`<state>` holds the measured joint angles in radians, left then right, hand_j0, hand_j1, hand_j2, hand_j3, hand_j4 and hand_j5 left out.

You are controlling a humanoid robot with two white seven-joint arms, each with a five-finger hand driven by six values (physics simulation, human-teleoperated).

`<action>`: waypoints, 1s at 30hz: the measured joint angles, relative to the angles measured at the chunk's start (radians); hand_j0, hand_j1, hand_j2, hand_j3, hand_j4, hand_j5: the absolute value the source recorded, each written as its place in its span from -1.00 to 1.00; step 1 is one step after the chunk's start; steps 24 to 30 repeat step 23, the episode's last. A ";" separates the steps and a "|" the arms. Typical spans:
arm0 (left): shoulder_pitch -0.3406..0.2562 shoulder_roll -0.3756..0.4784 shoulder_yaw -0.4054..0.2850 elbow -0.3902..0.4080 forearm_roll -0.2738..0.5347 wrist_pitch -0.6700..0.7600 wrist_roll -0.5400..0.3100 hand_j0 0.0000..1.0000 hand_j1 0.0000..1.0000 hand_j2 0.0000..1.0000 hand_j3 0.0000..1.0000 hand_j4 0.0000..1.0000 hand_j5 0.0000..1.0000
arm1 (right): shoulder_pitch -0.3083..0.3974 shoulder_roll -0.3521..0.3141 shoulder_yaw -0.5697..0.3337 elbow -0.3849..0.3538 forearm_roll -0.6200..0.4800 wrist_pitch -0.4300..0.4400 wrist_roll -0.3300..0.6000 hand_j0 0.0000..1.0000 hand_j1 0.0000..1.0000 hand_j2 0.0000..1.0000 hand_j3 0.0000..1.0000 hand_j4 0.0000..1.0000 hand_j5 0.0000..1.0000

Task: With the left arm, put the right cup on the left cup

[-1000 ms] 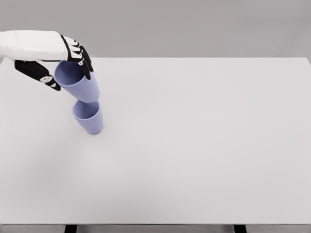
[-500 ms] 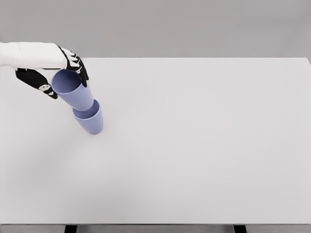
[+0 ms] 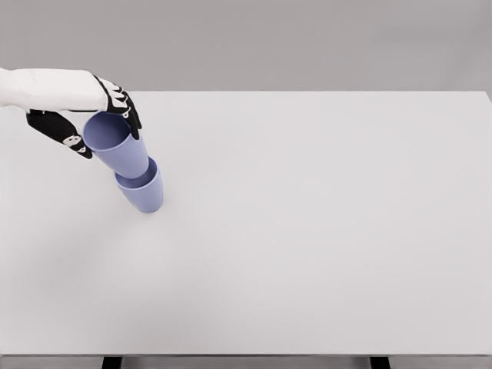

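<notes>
Two lavender cups are at the table's left. The lower cup (image 3: 143,192) stands on the tabletop. The upper cup (image 3: 117,147) is tilted, and its base sits inside the lower cup's mouth. My left hand (image 3: 98,115) comes in from the left edge, with its thumb and fingers wrapped around the upper cup's rim. The right arm is out of view.
The white table (image 3: 323,231) stretches wide to the right and front of the cups. Its front edge runs along the bottom of the picture, with dark legs just showing below.
My left hand has lowered the upper cup, so its base has gone from just above the lower cup's rim into its mouth. The hand shifted slightly left.
</notes>
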<state>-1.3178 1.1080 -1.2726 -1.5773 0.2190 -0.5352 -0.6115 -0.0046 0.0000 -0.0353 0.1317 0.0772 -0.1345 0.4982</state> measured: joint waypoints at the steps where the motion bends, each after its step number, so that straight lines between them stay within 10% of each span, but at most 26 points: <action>1: 0.000 -0.001 0.000 0.000 0.000 0.000 0.000 0.22 0.22 0.22 0.22 0.22 0.22 | 0.000 0.000 0.000 0.000 0.000 0.000 0.000 1.00 1.00 1.00 1.00 1.00 1.00; 6: 0.002 -0.004 0.001 0.000 -0.001 0.000 0.000 0.43 0.43 0.43 0.43 0.43 0.43 | 0.000 0.000 0.000 0.000 0.000 0.000 0.000 1.00 1.00 1.00 1.00 1.00 1.00; 9: 0.002 -0.004 0.001 0.000 -0.004 -0.001 0.000 1.00 1.00 1.00 1.00 1.00 1.00 | 0.000 0.000 0.000 0.000 0.000 0.000 0.000 1.00 1.00 1.00 1.00 1.00 1.00; 18: 0.002 0.006 0.006 -0.017 0.002 -0.007 0.000 1.00 1.00 1.00 1.00 1.00 1.00 | 0.000 0.000 0.000 0.000 0.000 0.000 0.000 1.00 1.00 1.00 1.00 1.00 1.00; 23: 0.042 0.049 0.066 -0.152 0.209 -0.061 0.000 1.00 1.00 1.00 1.00 1.00 1.00 | 0.000 0.000 0.000 0.000 0.000 0.000 0.000 1.00 1.00 1.00 1.00 1.00 1.00; 30: 0.042 0.049 0.066 -0.152 0.209 -0.061 0.000 1.00 1.00 1.00 1.00 1.00 1.00 | 0.000 0.000 0.000 0.000 0.000 0.000 0.000 1.00 1.00 1.00 1.00 1.00 1.00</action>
